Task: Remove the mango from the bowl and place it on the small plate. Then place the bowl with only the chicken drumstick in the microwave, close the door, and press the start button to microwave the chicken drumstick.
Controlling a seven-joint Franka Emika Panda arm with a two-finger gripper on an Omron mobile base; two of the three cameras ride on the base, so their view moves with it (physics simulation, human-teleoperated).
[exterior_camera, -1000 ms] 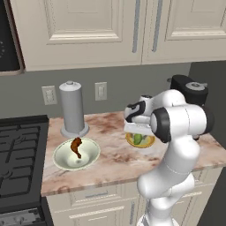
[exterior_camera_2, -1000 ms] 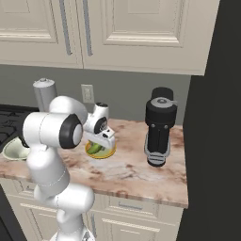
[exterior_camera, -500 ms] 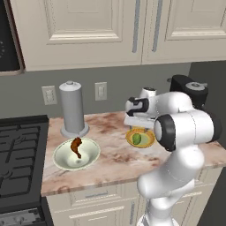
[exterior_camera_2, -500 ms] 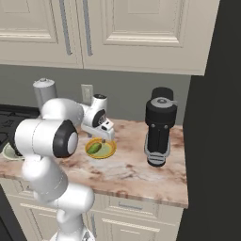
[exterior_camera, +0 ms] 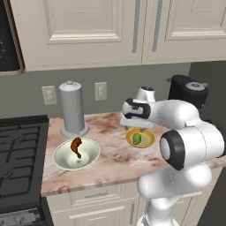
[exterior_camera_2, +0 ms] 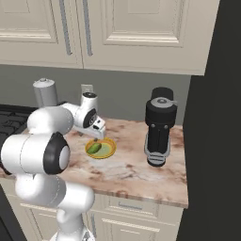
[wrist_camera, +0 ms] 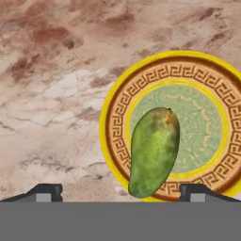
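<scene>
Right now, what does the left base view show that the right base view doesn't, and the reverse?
Left base view: the wide off-white bowl holding the reddish-brown chicken drumstick, and the white wall switch left of the grey canister.

Right base view: the front of the tall black appliance, standing apart from the plate.

Both: the green oval mango lying on the small yellow-rimmed plate, the open gripper just above it, the canister, the marbled counter.

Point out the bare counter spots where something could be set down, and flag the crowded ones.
Bare marble lies between the small plate and the black appliance, and along the front edge before both. Another strip runs between the bowl and plate. It is crowded behind the bowl, near the grey canister.
</scene>
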